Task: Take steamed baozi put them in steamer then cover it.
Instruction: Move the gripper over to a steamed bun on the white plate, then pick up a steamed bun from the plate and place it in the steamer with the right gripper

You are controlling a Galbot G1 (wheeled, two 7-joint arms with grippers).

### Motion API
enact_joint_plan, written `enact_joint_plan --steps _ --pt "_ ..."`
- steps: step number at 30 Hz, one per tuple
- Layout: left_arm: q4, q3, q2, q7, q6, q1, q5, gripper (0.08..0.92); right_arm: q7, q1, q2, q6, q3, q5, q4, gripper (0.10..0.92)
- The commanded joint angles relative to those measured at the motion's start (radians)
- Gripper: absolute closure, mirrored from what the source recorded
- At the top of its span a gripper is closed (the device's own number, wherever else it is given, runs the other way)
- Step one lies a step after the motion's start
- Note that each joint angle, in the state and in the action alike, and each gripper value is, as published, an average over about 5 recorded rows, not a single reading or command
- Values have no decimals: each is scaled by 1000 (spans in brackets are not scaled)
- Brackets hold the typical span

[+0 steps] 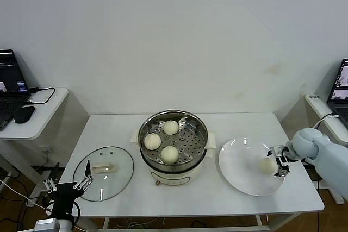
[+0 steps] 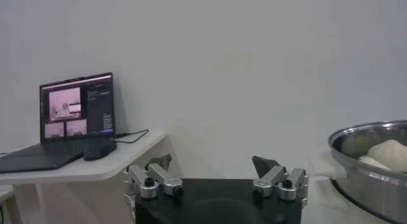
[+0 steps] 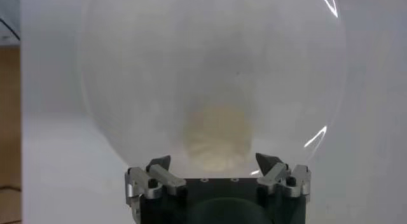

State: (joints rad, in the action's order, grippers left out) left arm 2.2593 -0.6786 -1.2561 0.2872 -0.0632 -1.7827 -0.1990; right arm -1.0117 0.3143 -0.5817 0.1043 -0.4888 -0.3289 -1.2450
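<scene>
The right gripper (image 1: 275, 165) is at the outer edge of the white plate (image 1: 239, 172), fingers spread wide, with the last steamed bun (image 1: 268, 165) lying between them on the plate; the fingertips (image 3: 159, 164) stand to either side of the bun (image 3: 215, 139) with a gap on each flank, so nothing is clamped (in the right wrist view the bun sits just ahead of the palm, centred).

Beyond the plate, away from the right gripper toward the middle of the white table (image 1: 109, 129), stands the steamer (image 1: 173, 145), its steel pot uncovered on the cream base. Three baozi (image 1: 170, 154) lie on the perforated tray inside, near one another.

Farther across, past the steamer, the glass cover (image 1: 104, 173) lies flat on the table with its cream handle up, apart from the steamer.

The left gripper (image 1: 68, 186) hangs at the table's near corner just beside the cover's rim, fingers wide apart and holding nothing. Ahead of it a laptop (image 2: 76, 114) sits on a side table (image 2: 95, 165).
</scene>
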Motion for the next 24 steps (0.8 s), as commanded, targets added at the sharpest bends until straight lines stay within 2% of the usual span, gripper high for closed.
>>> enact_joint_plan --steps 1,8,17,24 --pt "-2 0 -1 0 1 1 0 177 1 23 -49 1 18 -15 41 203" --pt "-2 1 -2 0 2 1 -1 177 -19 10 -42 1 12 -15 34 257" --pt "1 2 -3 0 2 2 0 177 -42 -101 -6 11 -49 34 -8 407" --pt "-1 7 -1 -1 3 7 -2 177 -64 -312 80 59 -214 147 -143 423"
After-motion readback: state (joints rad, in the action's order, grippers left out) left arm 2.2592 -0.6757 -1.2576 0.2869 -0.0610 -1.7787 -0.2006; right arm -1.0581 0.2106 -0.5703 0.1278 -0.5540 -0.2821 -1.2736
